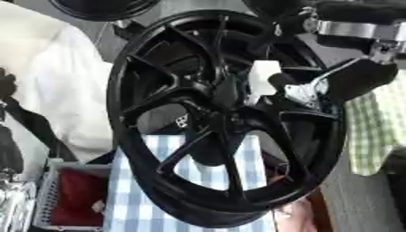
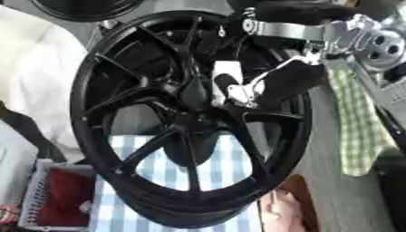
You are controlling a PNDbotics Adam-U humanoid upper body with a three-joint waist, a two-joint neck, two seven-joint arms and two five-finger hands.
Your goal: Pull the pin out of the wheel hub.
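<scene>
Reaching in from the upper right, the right hand curls around the white blocky pin beside the black spoked wheel hub, ready to pull.

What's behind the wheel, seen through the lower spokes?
Through the lower gaps of the wheel a blue-and-white checked cloth shows, running under the rim. At the hub, the right hand holds a white piece; the pin hole itself is covered.
</scene>
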